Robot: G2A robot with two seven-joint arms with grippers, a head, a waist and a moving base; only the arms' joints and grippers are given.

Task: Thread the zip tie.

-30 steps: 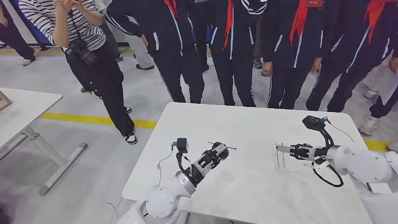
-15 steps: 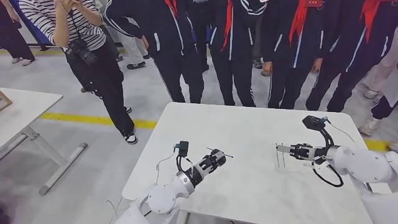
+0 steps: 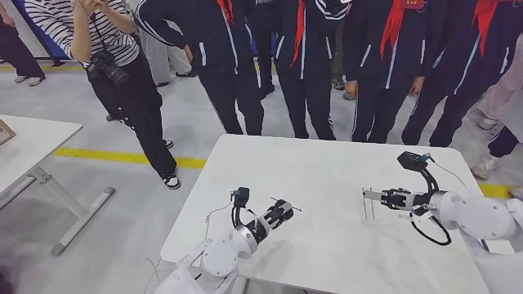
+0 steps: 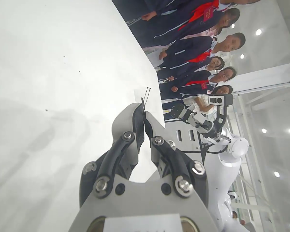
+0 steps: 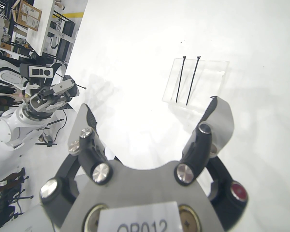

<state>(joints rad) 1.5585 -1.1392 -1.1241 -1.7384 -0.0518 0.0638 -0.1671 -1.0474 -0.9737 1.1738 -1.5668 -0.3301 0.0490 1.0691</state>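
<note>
barely begun: left gripper clamps one zip tie, not yet threaded, while right gripper hangs released (spare ties lie near it).

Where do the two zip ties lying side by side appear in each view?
Top view: two zip ties by the right claw.
Left wrist view: far beyond the left claw.
Right wrist view: ahead of the open claw.
Shared landmark: the clear tray beneath them.

Top camera high above the table, wrist cameras close behind their fingers, that table common to all.
</note>
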